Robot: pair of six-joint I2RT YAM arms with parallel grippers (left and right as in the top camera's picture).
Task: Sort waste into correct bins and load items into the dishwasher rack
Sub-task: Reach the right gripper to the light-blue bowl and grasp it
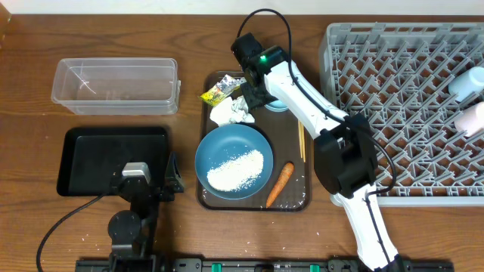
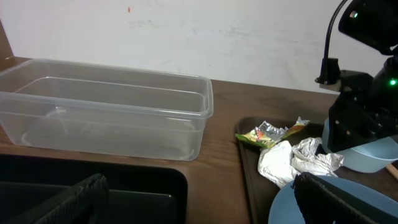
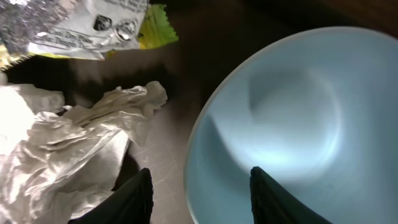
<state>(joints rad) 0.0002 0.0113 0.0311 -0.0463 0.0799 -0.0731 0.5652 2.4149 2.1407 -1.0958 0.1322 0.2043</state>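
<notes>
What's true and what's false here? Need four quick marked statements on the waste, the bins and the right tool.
1. The loose white rice grains lie on the large round blue plate. True.
2. The small orange carrot is in the clear rectangular plastic tub. False: it lies on the brown serving tray, right of the plate.
3. The right tool is open, with the rim of the small light-blue bowl between its fingers. True.
4. The crumpled white tissue sits in the shallow black rectangular tray. False: it lies on the brown serving tray, next to the yellow-green foil snack wrapper.
</notes>
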